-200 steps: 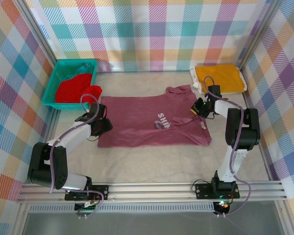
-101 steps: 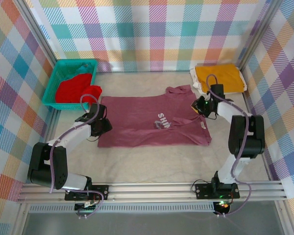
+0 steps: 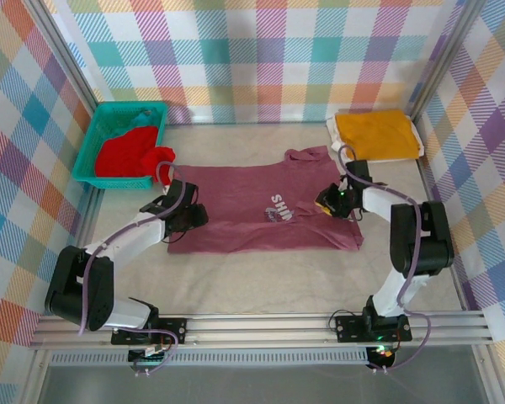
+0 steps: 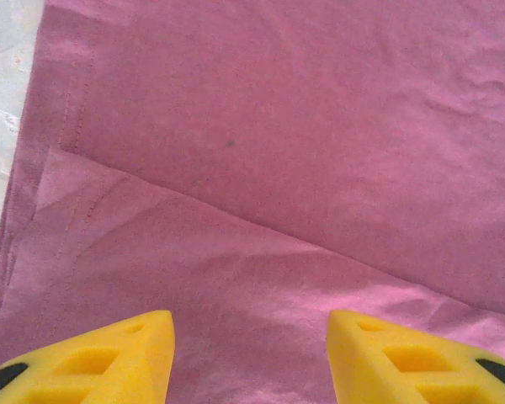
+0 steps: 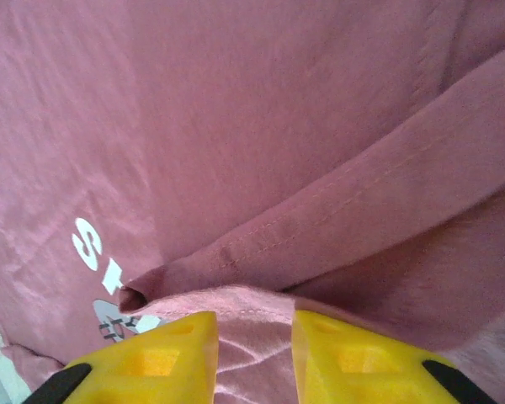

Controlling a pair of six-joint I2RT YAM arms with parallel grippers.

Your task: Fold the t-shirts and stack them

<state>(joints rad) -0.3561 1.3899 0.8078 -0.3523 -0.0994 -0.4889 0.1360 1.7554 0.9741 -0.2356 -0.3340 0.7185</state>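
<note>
The maroon t-shirt (image 3: 252, 210) lies spread on the table with its white print (image 3: 279, 206) up, and its near side is folded inward. My left gripper (image 3: 194, 217) hovers open over the shirt's left edge, where the cloth shows a diagonal crease (image 4: 261, 227) and nothing sits between the yellow fingers (image 4: 135, 353). My right gripper (image 3: 326, 202) is low over the folded sleeve hem (image 5: 320, 227), its jaws a little apart with a wrinkled flap of maroon cloth (image 5: 252, 337) in the gap. The yellow-orange t-shirt (image 3: 377, 135) lies folded at the back right. The red t-shirt (image 3: 128, 156) is heaped in the basket.
The teal basket (image 3: 109, 118) stands at the back left against the checked wall. Bare beige table (image 3: 261, 278) runs between the maroon shirt and the arm bases. Checked walls close in the left, back and right sides.
The right gripper has moved left and nearer over the folded sleeve, and its jaws have parted. The left gripper has slid right, further onto the shirt's left edge.
</note>
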